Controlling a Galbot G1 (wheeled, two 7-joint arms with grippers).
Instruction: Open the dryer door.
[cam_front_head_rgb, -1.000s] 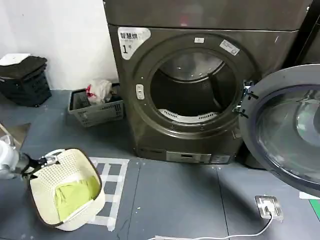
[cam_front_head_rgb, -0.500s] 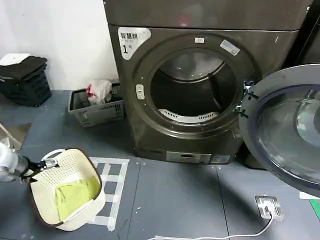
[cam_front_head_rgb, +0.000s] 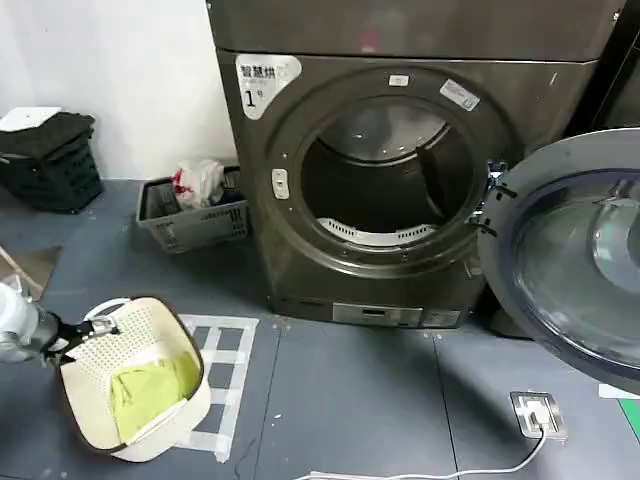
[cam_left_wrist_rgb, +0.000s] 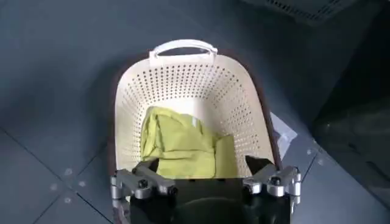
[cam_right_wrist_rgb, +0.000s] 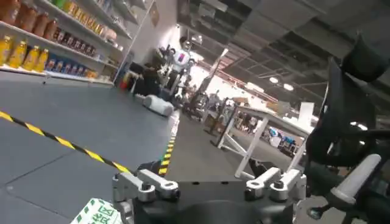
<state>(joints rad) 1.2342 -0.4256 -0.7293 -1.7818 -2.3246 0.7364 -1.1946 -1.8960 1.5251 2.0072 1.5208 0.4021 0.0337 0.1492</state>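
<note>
1. The dryer (cam_front_head_rgb: 400, 180) fills the far middle of the floor, and we see right into its round drum.
2. The dryer door (cam_front_head_rgb: 575, 255) already hangs wide open on the right, its far edge cut off, so we think the job looks done.
3. The white basket (cam_front_head_rgb: 135, 375) with a green cloth (cam_left_wrist_rgb: 183, 146) sits at the near left.
4. Our left gripper (cam_left_wrist_rgb: 204, 182) hangs over the basket, fingers spread, holding nothing, far from the door.
5. Our right gripper (cam_right_wrist_rgb: 207, 185) points away, fingers apart and empty.
</note>
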